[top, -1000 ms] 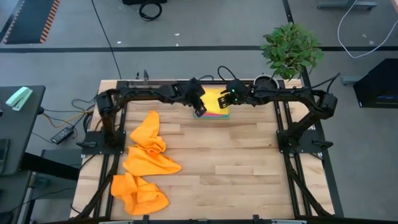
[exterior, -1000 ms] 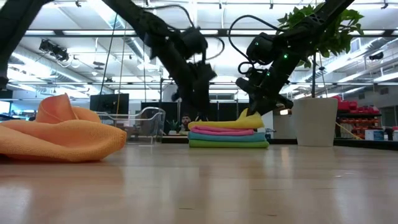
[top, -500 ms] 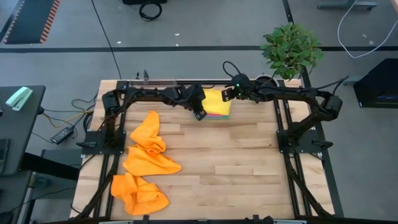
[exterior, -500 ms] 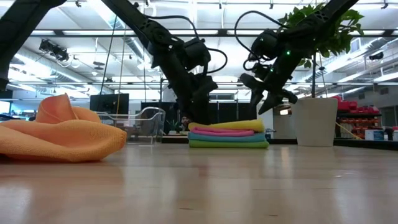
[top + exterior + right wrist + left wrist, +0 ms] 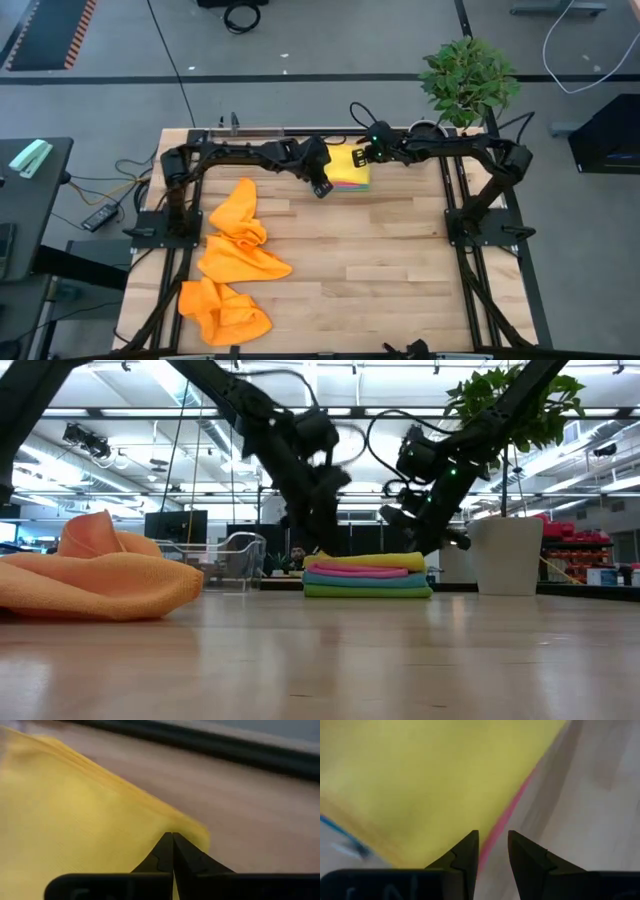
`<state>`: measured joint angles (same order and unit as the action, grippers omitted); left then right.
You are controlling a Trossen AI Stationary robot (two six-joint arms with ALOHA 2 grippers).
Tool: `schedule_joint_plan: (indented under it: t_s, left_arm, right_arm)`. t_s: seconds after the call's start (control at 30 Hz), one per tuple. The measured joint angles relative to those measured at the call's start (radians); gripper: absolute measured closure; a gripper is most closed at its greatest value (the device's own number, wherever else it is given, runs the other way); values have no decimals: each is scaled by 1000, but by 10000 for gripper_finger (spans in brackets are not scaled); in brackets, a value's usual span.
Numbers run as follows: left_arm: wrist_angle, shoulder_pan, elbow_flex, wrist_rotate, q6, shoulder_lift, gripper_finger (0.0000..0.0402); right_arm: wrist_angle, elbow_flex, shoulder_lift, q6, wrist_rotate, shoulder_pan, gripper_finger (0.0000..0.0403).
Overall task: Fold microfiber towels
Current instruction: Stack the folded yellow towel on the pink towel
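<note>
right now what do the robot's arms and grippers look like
Both arms are dark, jointed links with looping black cables. The left gripper and right gripper each end in two black, tapered, wedge-shaped fingers on a black crossbar. A small green light glows near the right arm's wrist.

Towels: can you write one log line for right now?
left end effector open over yellow towel | right end effector shut, empty | orange towels unfolded

Yellow towel (image 5: 430, 785) blurred, edge-cropped
</note>
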<state>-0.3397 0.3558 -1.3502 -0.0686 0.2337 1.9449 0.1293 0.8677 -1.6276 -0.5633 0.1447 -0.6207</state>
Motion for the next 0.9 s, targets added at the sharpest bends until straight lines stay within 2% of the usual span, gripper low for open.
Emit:
schedule_joint_plan:
  t_s: [0.13,0.27,0.37,0.5,0.63,0.73,0.9]
  left_arm:
    - [-3,15,-28,101,-80,-52,299]
    - [6,54,-93,185,-187,-66,311]
    - [7,102,-134,161,-240,-22,325]
    - [-9,159,-162,59,-244,51,345]
    - [-9,171,-164,1,-247,84,362]
    - [-7,167,-163,6,-294,92,374]
    - [-19,174,-163,122,-307,101,390]
  right_arm:
    - [-49,0,33,44,-24,8,398]
    - [6,2,120,24,-34,26,398]
    - [65,2,170,-31,-84,71,399]
    - [87,2,171,-79,-107,187,399]
    - [102,-1,157,-126,-26,278,400]
    - [92,0,157,-152,30,320,400]
    - [104,0,158,-161,35,360,400]
